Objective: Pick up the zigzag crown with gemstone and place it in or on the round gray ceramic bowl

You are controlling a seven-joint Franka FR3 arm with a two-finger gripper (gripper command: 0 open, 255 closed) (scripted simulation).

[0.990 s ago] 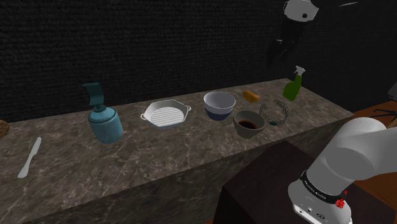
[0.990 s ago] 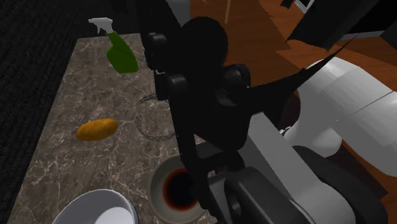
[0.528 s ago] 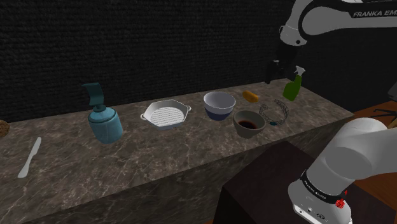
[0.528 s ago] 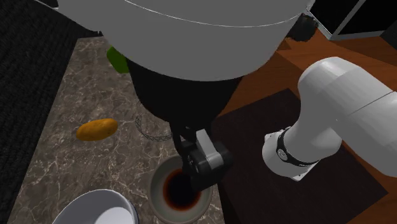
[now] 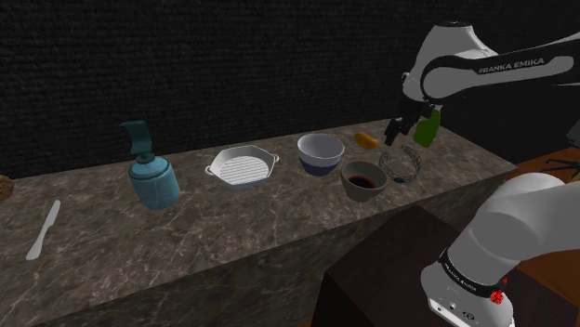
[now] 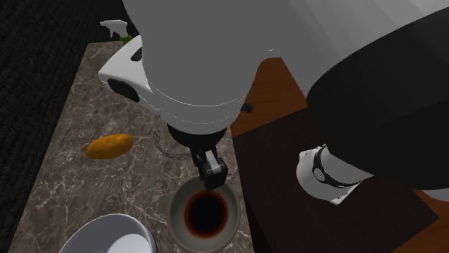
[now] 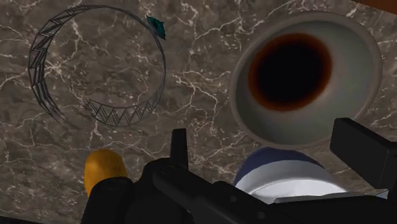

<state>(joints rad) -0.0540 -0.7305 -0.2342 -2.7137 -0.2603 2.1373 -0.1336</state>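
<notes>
Shoulder view takes in a long dark marbled counter (image 5: pixel 279 241) before a black wall, with the white arm (image 5: pixel 502 65) arching over the end on that view's right, up from its dark box stand (image 5: pixel 390 269). On the counter, a teal soap dispenser (image 5: pixel 151 176) stands well apart toward the shoulder view's left. Next come a white ridged pan (image 5: pixel 243 168) and a white bowl with a blue base (image 5: pixel 320 153). The round gray bowl (image 7: pixel 240 95), dark reddish inside, sits just beside that one, nearer the front edge, and is empty. A green spray bottle (image 5: pixel 428 133) stands upright at the back.

The black pincer (image 7: pixel 267 137) hangs above the counter, its fingers (image 7: pixel 180 143) standing apart and clasping nothing.

The zigzag crown (image 7: pixel 121 114), a thin dark wire ring, lies flat on the counter close to the gray bowl without touching it, clear of both fingers. An orange oval object (image 7: pixel 104 168) lies near it. A small teal gemstone (image 7: pixel 156 25) sits on the crown's rim.
</notes>
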